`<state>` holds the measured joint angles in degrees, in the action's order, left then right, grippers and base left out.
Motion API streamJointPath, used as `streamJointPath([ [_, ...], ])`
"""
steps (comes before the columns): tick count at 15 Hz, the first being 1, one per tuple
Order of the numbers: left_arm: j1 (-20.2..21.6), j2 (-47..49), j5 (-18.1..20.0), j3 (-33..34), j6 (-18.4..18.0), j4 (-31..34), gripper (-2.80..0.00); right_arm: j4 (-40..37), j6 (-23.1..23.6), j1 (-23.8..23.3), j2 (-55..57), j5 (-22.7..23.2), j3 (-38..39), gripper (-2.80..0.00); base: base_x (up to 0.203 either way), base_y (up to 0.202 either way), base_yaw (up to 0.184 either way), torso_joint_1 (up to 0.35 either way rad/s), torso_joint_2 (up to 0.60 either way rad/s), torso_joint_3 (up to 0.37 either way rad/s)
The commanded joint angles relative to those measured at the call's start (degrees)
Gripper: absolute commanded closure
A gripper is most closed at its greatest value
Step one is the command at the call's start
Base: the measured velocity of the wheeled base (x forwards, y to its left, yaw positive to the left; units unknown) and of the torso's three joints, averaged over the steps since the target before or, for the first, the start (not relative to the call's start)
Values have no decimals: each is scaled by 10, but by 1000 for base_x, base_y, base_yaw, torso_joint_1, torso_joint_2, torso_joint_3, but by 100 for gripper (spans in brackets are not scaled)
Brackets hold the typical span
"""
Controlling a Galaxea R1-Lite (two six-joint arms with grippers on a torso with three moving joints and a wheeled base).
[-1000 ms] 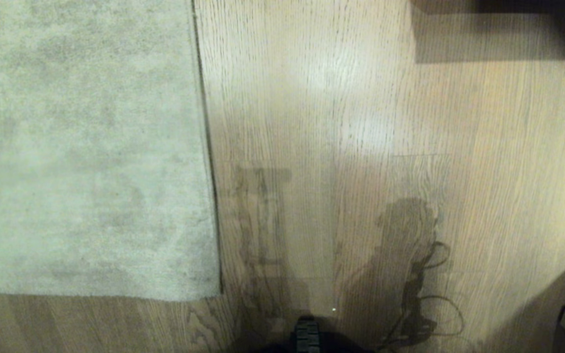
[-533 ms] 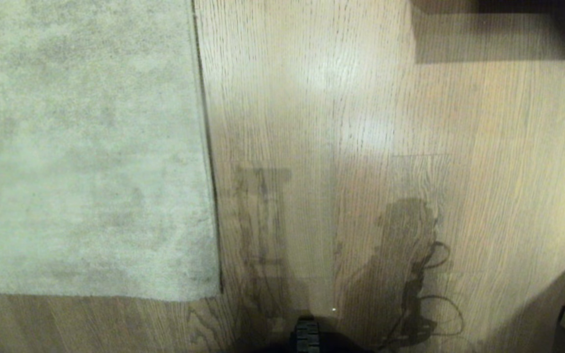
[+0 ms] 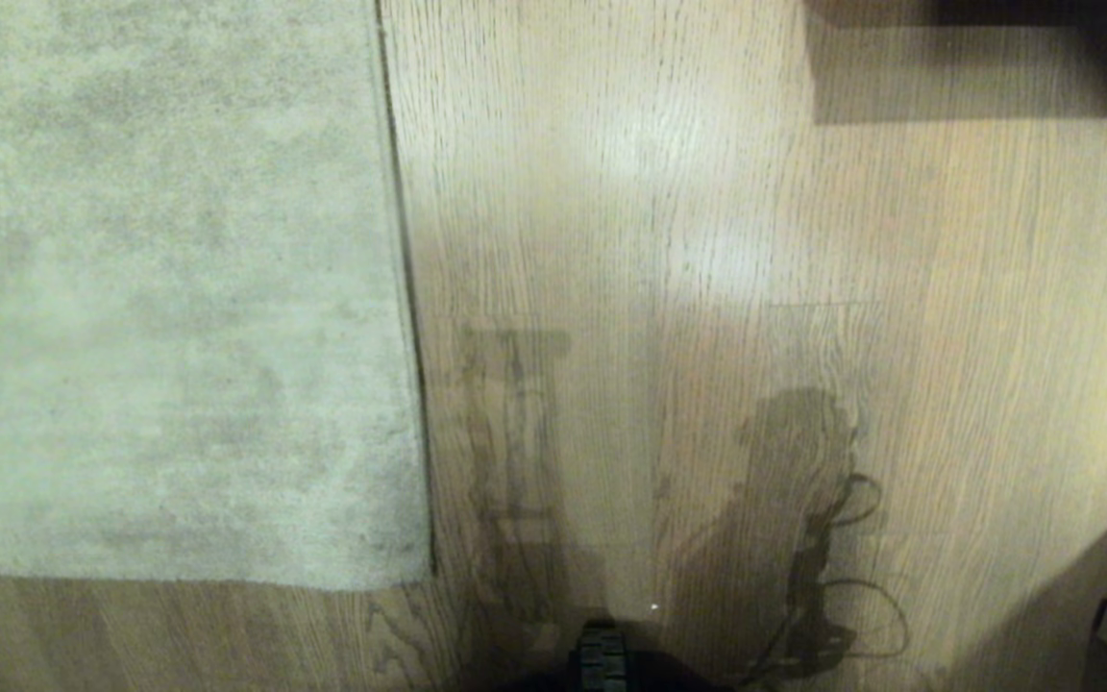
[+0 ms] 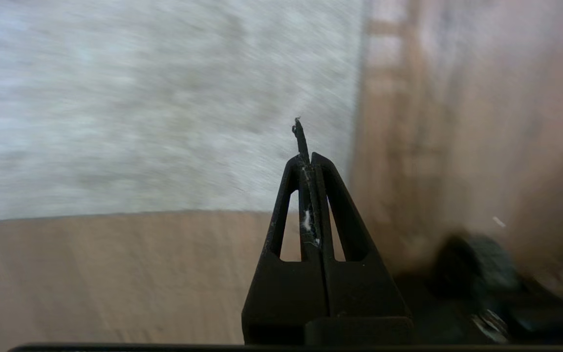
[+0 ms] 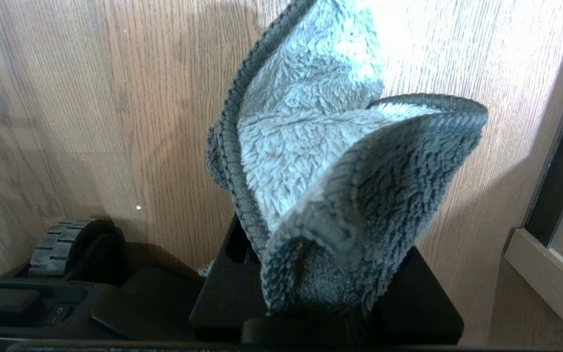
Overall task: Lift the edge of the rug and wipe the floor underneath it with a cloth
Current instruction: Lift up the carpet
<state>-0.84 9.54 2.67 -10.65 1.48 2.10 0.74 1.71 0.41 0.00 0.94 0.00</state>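
Neither arm shows in the head view; each appears only through its own wrist camera. The left pincer (image 4: 311,161) hangs above the floor (image 3: 707,192) with its two black triangular fingers (image 4: 335,205) pressed flat together, nothing held between them but a thin dark sliver and a few pale fluff specks sticking at the seam; its tips point toward the near corner of the rug. The right pincer (image 5: 325,274) hangs well above the bare planks close to the robot's black base (image 5: 66,298), clamped on the cloth (image 5: 330,166), which stands up out of its grip in loose folds and hides the fingers. There is one cloth: a soft, shaggy microfibre rag, dark grey-green on one face and along its stitched hem, paler on the plush inner face. There is one rug, a short-pile, pale grey-beige sheet with mottled darker patches, lying flat in the left part of the head view; its rug edge (image 3: 409,317) runs straight away from the robot and meets a second straight border at a square corner near the robot's base. The floor is light brown wood-grain planking with a slight sheen and bright patches of reflected light. One ribbed black wheel (image 5: 64,239) shows beside the base, and a pale wooden trim (image 5: 545,274) borders the floor on the right.
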Motion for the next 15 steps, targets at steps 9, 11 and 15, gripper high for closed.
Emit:
streamJointPath([
  [9, -2, 204, 99, -52, -3, -1, 0, 0, 1, 0, 1, 0, 0, 0, 0, 0, 0, 0, 0, 0],
  [11, -2, 233, 104, -54, -3, -2, 0, 0, 1, 0, 1, 0, 0, 0, 0, 0, 0, 0, 0, 0],
  [15, -17, 318, 115, -56, -3, -5, 0, 0, 1, 0, 1, 0, 0, 0, 0, 0, 0, 0, 0, 0],
])
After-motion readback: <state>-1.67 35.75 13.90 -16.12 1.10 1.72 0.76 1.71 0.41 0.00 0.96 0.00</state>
